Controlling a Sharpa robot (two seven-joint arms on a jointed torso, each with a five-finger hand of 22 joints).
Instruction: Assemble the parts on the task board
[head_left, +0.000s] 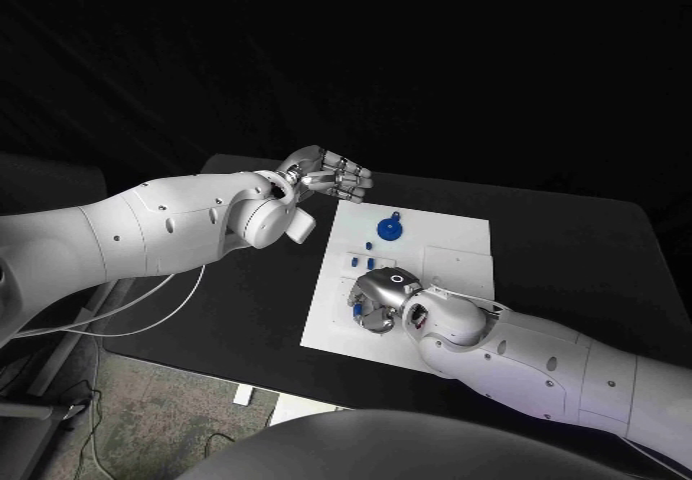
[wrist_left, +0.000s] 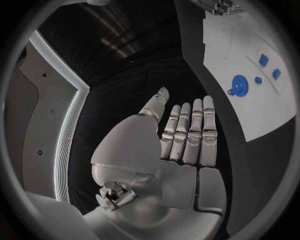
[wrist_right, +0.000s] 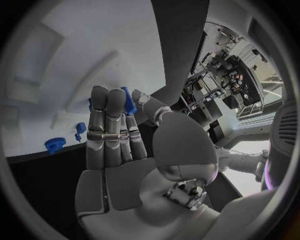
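our right hand (head_left: 381, 298) pinches a small blue part (wrist_right: 129, 101) over the task board (head_left: 462, 232); our left hand (head_left: 326, 176) hovers empty, fingers straight and together. we'd keep the part upright and seat it gently.

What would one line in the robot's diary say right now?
left hand: open, holds nothing, beside task board | right hand: over the board, pinches blue part | blue gear: lies on the board

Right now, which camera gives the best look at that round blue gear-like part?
The left wrist view: the round blue part lies unobstructed on the white task board. The head view shows it smaller; the right wrist view, tiny near the board's edge.
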